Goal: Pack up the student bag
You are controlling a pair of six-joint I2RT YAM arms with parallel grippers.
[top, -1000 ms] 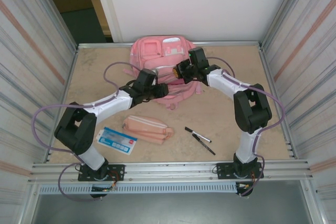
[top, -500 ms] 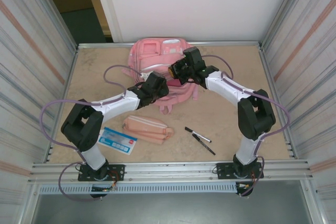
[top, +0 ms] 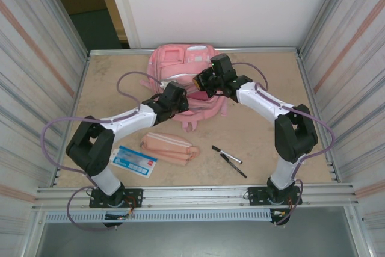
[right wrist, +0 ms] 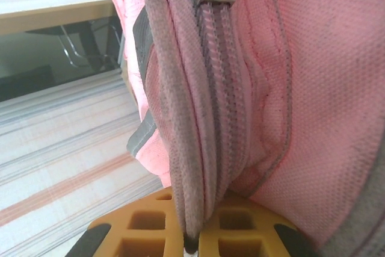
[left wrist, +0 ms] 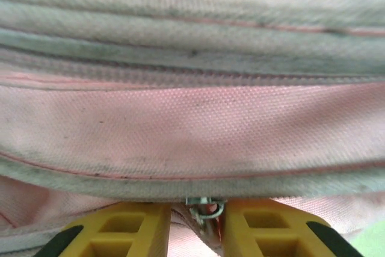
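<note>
**benchwatcher:** white wall at the back, striped cloth on the sides, tan table (top: 102, 88). what just changed over there?

**me:** my left fingers (left wrist: 123, 233) drew in a lot over the last second. the left gripper (left wrist: 197, 233) now has a little metal zip pull (left wrist: 204, 209) between its still-closing fingers, not yet pinched. the right gripper (right wrist: 191, 236) is clamped tight on a fold of the zip seam, same as a second ago, holding that edge up.

**benchwatcher:** and the bag?

**me:** the student bag (top: 174, 58) sits at the far middle of the table against the back wall. both my arms reach onto its near edge, and the left one was already there a second ago.

**benchwatcher:** so packing's started?

**me:** nope. my guess is this is the unzip step, where one side braces and the other drags the pull. the pencil pouch (top: 169, 147), two pens (top: 228, 157) and the blue card (top: 133, 161) all lie on the near table, well apart from the bag.
</note>
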